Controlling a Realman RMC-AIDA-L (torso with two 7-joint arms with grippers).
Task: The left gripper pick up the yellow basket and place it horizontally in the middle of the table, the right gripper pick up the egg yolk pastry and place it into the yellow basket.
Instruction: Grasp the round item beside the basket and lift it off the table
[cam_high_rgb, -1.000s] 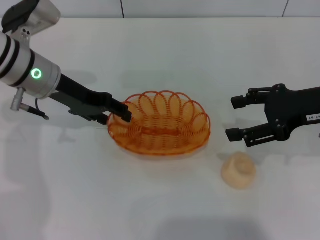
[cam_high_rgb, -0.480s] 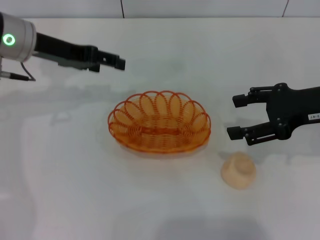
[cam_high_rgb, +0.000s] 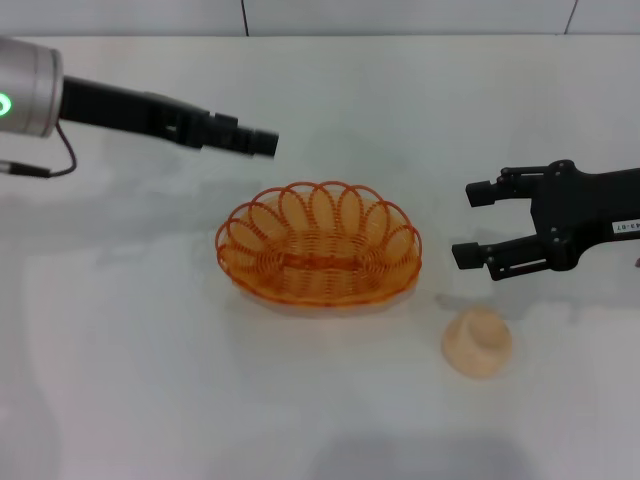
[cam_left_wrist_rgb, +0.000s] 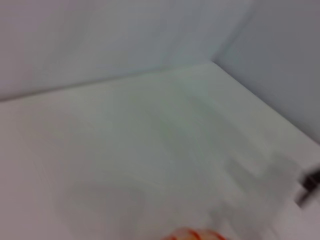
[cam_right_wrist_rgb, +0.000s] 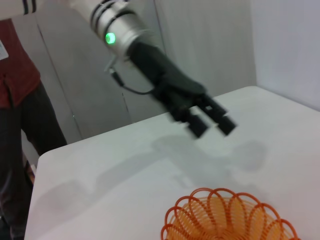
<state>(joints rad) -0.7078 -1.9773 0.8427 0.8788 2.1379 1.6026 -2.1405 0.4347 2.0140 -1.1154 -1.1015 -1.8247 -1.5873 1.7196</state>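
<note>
- Let go of the basket (cam_high_rgb: 318, 250) 1 second ago; left pincer (cam_high_rgb: 262, 142) now lifted up and behind it, holding nothing, wide open.
- Basket flat mid table (cam_high_rgb: 150, 380).
- Right pincer (cam_high_rgb: 480, 222) wide open above the pastry (cam_high_rgb: 477, 340), likely next to grab.

The basket (cam_high_rgb: 318, 252) sits mid-desk (cam_high_rgb: 150, 380). The pastry (cam_high_rgb: 477, 341) lies on the desk to its right and nearer. The left hand (cam_high_rgb: 262, 142) hangs behind the basket; the right hand (cam_high_rgb: 473, 222) hangs behind the pastry, right of the basket.
</note>
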